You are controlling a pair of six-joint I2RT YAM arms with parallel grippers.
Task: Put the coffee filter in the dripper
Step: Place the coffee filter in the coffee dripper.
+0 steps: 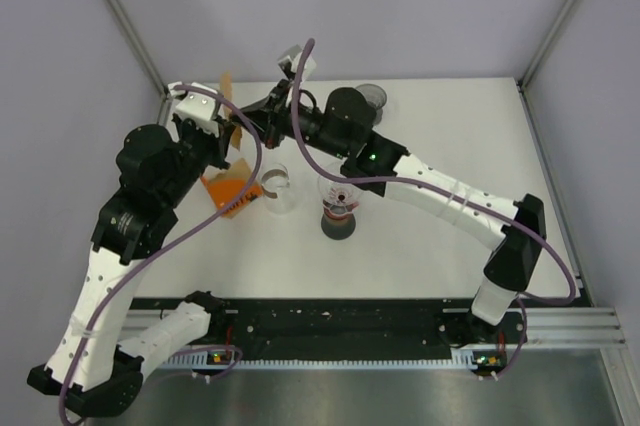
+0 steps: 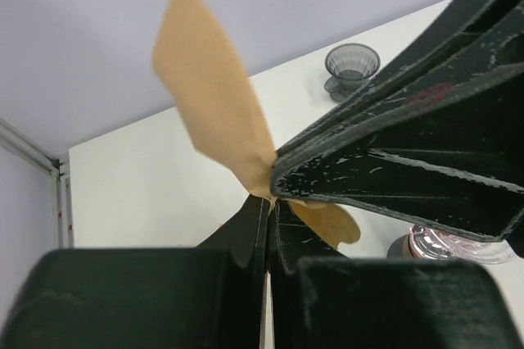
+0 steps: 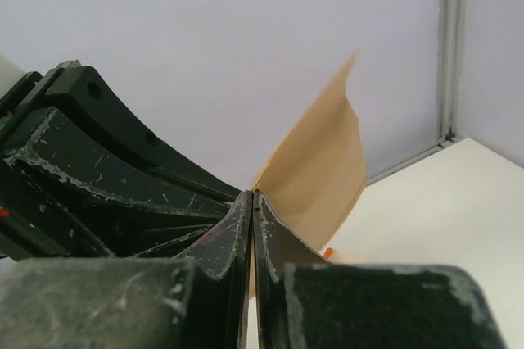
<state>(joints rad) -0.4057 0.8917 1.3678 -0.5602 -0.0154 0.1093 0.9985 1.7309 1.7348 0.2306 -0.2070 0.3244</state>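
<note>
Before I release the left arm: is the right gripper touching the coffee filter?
Touching. The right wrist view shows the right gripper shut, with the coffee filter pinched between its jaws and fanning out behind.

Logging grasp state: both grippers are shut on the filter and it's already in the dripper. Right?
Not in the dripper. The left gripper and right gripper are shut on the filter, but it is held in the air, apart from the dripper. The top view shows it.
</note>
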